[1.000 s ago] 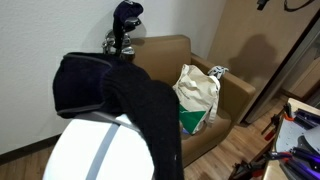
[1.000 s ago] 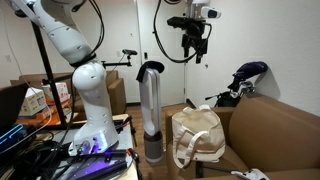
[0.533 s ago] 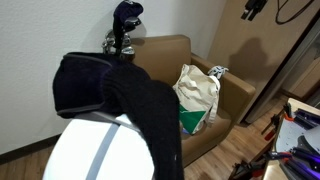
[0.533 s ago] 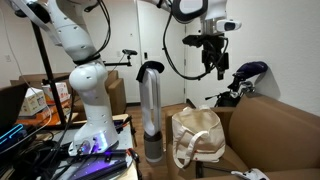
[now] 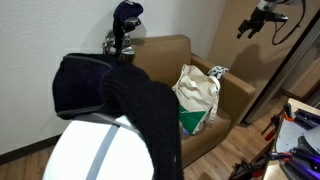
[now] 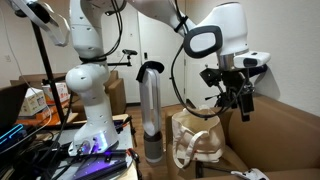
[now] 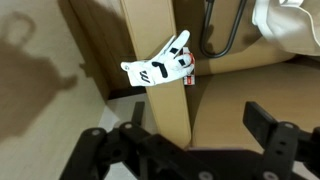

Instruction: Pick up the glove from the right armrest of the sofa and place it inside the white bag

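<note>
Now | claw (image 7: pixel 190 150) spread wide, holding nothing | glove (image 7: pixel 160 65) lying on armrest (image 7: pixel 155 112) | white bag (image 5: pixel 197 95) on sofa (image 5: pixel 160 55) seat

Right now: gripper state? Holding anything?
Gripper: open and empty, in the air above the armrest. The glove lies on the armrest, not gripped.

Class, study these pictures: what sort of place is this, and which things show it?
Probably a lab or office dressed as a lounge corner: a brown sofa with a white bag on its seat, a golf bag by it, and a robot arm beside a tower fan.
</note>
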Robot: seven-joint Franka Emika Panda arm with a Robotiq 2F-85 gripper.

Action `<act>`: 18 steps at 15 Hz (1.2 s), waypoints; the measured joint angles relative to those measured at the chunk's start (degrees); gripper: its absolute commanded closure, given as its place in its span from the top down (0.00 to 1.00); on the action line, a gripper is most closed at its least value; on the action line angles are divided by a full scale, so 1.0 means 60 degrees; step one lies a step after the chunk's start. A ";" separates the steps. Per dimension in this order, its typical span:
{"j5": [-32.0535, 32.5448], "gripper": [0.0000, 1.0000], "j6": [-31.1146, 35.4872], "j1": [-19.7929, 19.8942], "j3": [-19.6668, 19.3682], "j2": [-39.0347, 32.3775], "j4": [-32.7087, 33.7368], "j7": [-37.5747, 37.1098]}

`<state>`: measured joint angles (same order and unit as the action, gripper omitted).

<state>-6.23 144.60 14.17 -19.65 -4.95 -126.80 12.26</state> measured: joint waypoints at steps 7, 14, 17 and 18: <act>-0.1379 1.00 0.0319 0.0009 0.0280 -0.0059 -0.0029 -0.0779; -0.5012 1.00 0.3134 0.0177 0.0859 -0.2773 0.0600 -0.1359; -0.5505 1.00 0.3797 0.0324 0.0799 -0.4260 0.1533 -0.2207; -0.5364 1.00 0.3842 0.0350 0.0732 -0.4589 0.1741 -0.2642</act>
<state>-38.42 167.65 16.27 -15.26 -32.48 -116.35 -3.59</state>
